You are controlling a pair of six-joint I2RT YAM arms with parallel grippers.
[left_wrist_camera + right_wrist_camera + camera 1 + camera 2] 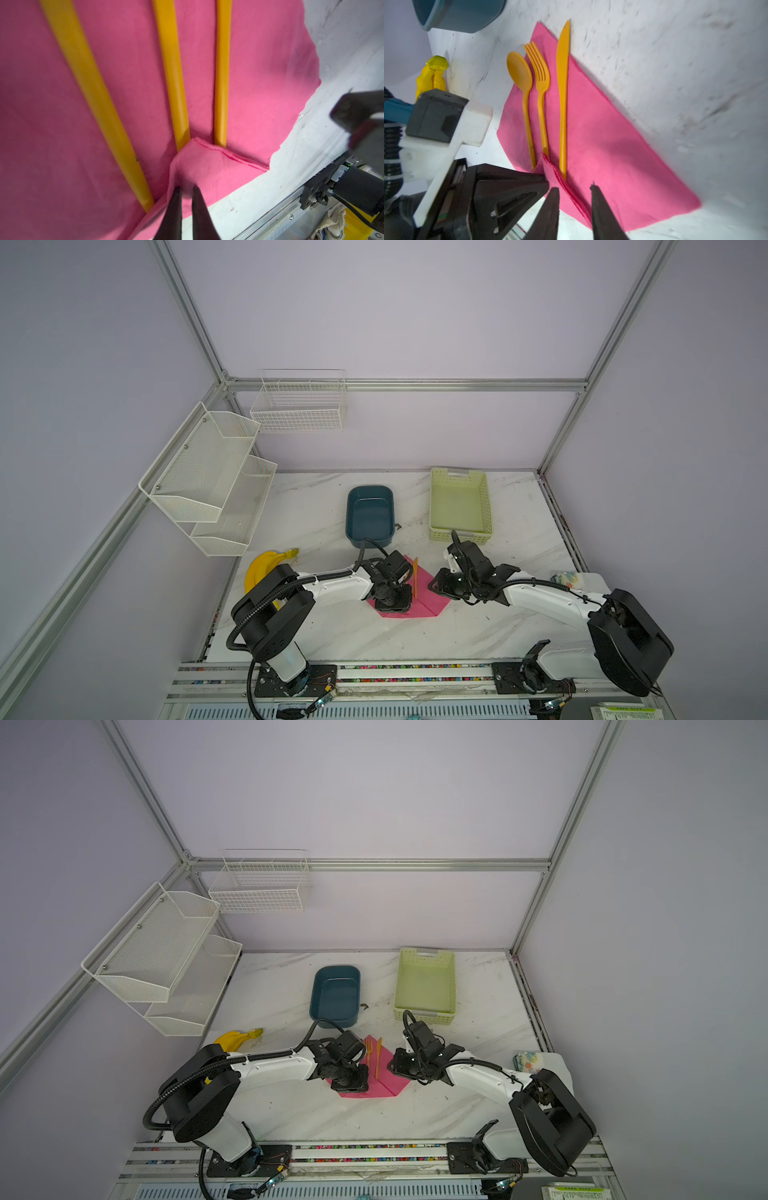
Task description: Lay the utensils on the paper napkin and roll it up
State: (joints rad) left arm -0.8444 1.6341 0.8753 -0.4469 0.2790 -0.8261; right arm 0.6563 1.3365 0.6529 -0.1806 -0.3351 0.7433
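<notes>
The pink paper napkin (432, 599) (392, 1081) lies on the marble table between my two arms. Three orange utensils rest side by side on it: spoon (520, 70), fork (539, 68) and knife (563, 83). The napkin's near corner is folded up over the fork and knife handle ends (207, 160). My left gripper (186, 188) (392, 605) is shut on that folded corner. My right gripper (574, 187) (392, 1067) stands open, its fingers either side of the fold's edge, not pinching it. The handles (172, 72) run away from the left gripper.
A blue tub (370, 512) and a pale green basket (459, 506) stand behind the napkin. A yellow banana (266, 564) lies at the left, and a patterned tissue packet (565, 578) at the right. White racks (212, 477) hang on the left wall.
</notes>
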